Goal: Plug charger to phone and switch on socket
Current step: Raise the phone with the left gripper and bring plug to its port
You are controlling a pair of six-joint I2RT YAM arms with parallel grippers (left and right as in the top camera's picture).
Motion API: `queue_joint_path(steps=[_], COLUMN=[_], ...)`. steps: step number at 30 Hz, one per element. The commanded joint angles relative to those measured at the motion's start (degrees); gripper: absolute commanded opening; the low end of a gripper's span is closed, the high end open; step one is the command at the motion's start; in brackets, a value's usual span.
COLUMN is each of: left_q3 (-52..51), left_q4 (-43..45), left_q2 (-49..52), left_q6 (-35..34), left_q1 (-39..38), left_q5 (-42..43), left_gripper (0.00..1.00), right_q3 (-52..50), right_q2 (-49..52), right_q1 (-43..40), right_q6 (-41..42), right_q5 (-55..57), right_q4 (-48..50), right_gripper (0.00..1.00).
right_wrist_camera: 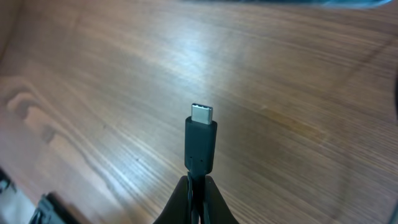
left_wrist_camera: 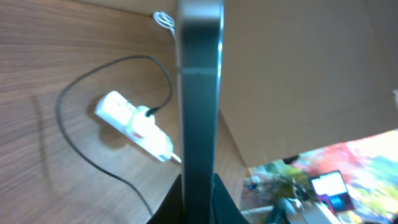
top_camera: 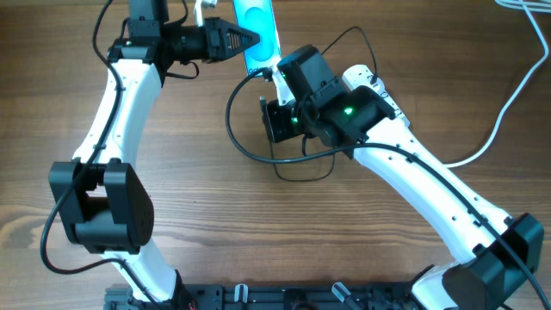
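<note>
While phone [left_wrist_camera: 199, 93] is gripped, charger [right_wrist_camera: 200, 146] pinched (upright)

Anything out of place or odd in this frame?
Nothing looks damaged or spilled. The only unusual points: the phone is clamped in the left end effector rather than lying free, and the right end effector holds the charger connector unplugged.

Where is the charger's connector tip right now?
In the right wrist view, the small black connector with a silver tip stands centre-frame, pinched in the right hand above the wooden table; overhead, that hand sits beside the cyan-screened phone.
</note>
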Motion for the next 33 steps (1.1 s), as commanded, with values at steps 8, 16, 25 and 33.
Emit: queue_joint_path(steps=[8,16,25,33], left_q3=[0.50,0.50,0.50,0.50], left_q4=[-0.09,-0.46,-0.42,-0.42], left_q2=[-1.18,-1.18,-1.18,-1.18], left_q6=[-0.48,-0.46,1.11,1.31], left_q1=[0.22,0.22,0.22,0.22], left_q5=[8.13,8.15,8.13,8.15], left_gripper=[0.04,0.04,0.04,0.04], right_q3=[0.68,0.68,0.70,0.68], right_q2=[0.11,0.11,0.09,0.09], right_q1=[-0.09,-0.09,-0.09,-0.09], right_q6=[-0.52,-2.21,-3.67,-3.61], right_q5=[8.55,8.52,6.10,6.99], right_q4=[2.69,3.87,3.89,3.98], right_gripper=[0.04,0.04,0.04,0.04])
